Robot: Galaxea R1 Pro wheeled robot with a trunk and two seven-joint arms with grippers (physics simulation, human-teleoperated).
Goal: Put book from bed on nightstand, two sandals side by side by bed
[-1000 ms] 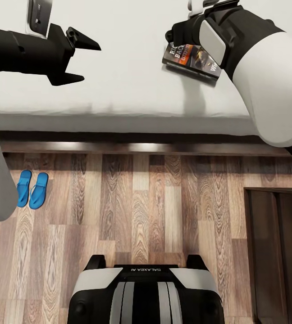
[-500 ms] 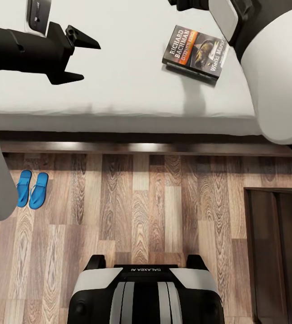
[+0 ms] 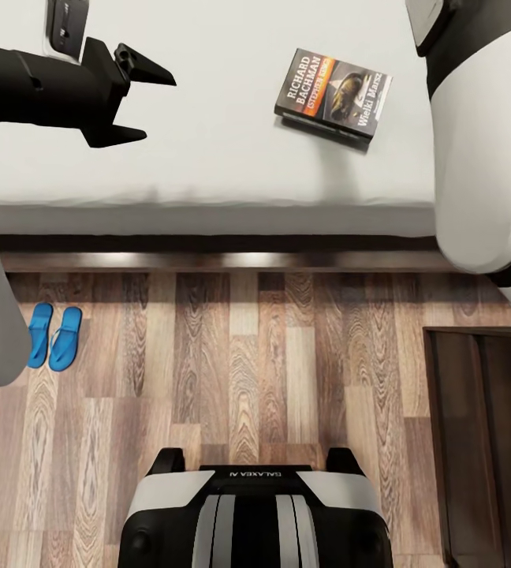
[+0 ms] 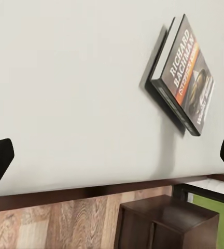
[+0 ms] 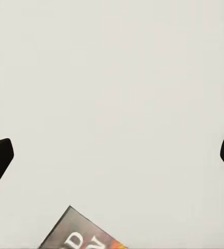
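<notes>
**Book loose on the bed, both my pincers empty**

Nearest me on the wooden floor (image 3: 240, 371), the two blue sandals (image 3: 53, 337) lie side by side, toes toward the bed frame, off by my left arm. That part of the job looks about right, and my worry there is only that my base could roll over them if I shift left. At my right stands the dark nightstand (image 3: 484, 442), close against the bed's side, and that is where the book should end up.

Farther out, on the off-white mattress of the bed (image 3: 208, 158), the book (image 3: 333, 95) lies flat, cover up, not far from the near edge. Its long axis runs aslant to that edge, the spine being the side toward me. It lies flush on soft bedding, so a grasp from above may push it down or slide it instead of getting under an edge. A nudge toward me could tip it off the mattress.

My left pincer (image 3: 141, 102) hovers over the mattress, spread wide and empty, well apart from the book. My right pincer (image 5: 112, 155) is also spread wide over bare sheet, with a corner of the book just short of it.
</notes>
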